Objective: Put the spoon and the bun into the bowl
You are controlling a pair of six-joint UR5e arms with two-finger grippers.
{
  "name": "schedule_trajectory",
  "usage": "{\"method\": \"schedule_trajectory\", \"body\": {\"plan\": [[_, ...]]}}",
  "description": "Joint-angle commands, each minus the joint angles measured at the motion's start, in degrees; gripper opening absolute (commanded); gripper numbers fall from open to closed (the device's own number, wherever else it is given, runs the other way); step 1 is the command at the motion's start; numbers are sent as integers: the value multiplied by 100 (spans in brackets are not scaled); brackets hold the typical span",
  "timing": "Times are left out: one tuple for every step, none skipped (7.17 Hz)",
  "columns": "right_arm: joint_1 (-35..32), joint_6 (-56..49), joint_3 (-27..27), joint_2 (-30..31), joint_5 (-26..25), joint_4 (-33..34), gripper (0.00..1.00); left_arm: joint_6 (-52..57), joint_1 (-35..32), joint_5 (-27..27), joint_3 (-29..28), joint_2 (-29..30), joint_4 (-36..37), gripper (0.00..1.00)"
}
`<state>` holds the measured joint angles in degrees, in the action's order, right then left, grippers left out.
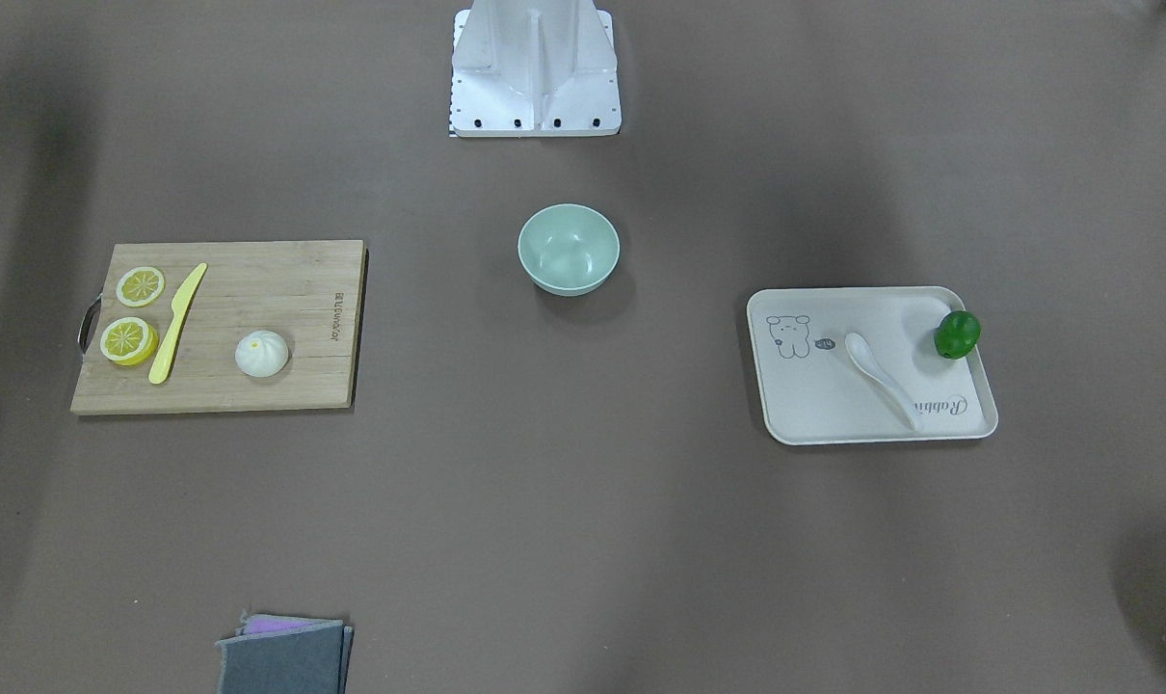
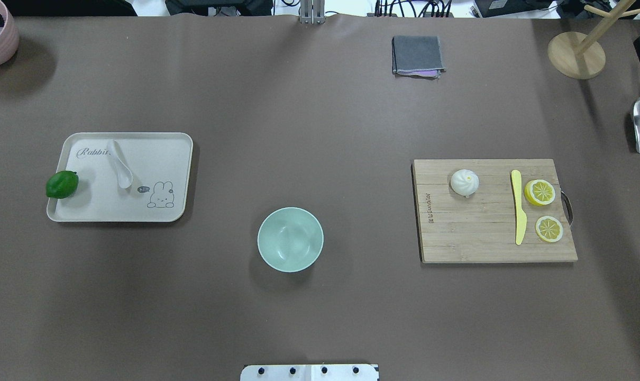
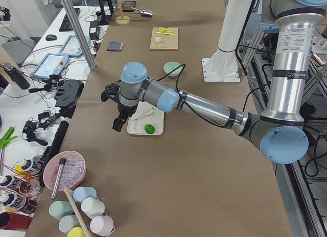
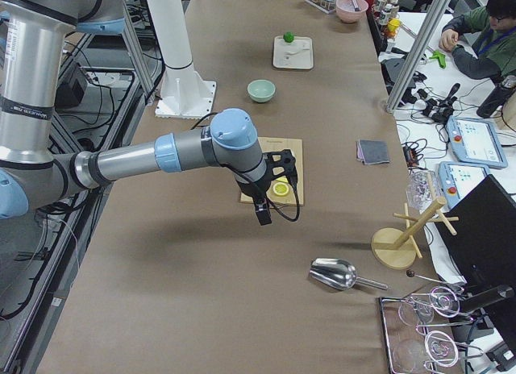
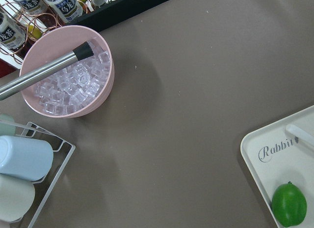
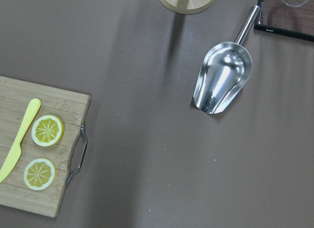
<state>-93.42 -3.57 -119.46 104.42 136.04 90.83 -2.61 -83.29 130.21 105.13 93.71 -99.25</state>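
Brown paper covers the counter [image 2: 320, 132], with one empty bowl [image 2: 277, 255] midway between both arms. Just off the tray [image 2: 166, 159] hangs the left end effector [image 3: 118, 125]; its wrist view crops the one spoon [image 2: 120, 165], which lies on that tray. Past the cutting board [image 2: 473, 238] hangs the right end effector [image 4: 263, 214]; the one bun [image 2: 464, 182] lies at the board's far end, beyond two lemon slices [image 2: 539, 192]. Both end effectors' fingers are apart.

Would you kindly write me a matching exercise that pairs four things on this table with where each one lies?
1. small glossy white ceramic soup spoon
2. small round white pleated bun
3. round mint-green bowl
4. yellow plastic knife

A. wooden cutting board, next to two lemon slices
B. bare brown table
C. cream rectangular tray
D. same board, half nearer the bowl

Pairs: 1-C, 2-D, 3-B, 4-A
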Motion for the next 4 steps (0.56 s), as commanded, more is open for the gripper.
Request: {"method": "schedule_trajectory", "body": {"plan": [[1057, 1833, 2, -542, 2, -65, 100, -1707, 794, -5, -150, 16, -566, 99], [1541, 2713, 2, -771, -216, -222, 100, -2674, 1023, -40, -273, 16, -926, 99], [2025, 3583, 10, -861, -566, -528, 100, -3606, 1356, -57, -379, 42, -1295, 98], [2438, 4323, 19, -931, -866, -844, 100, -4276, 1638, -84, -545, 173, -1534, 98]]}}
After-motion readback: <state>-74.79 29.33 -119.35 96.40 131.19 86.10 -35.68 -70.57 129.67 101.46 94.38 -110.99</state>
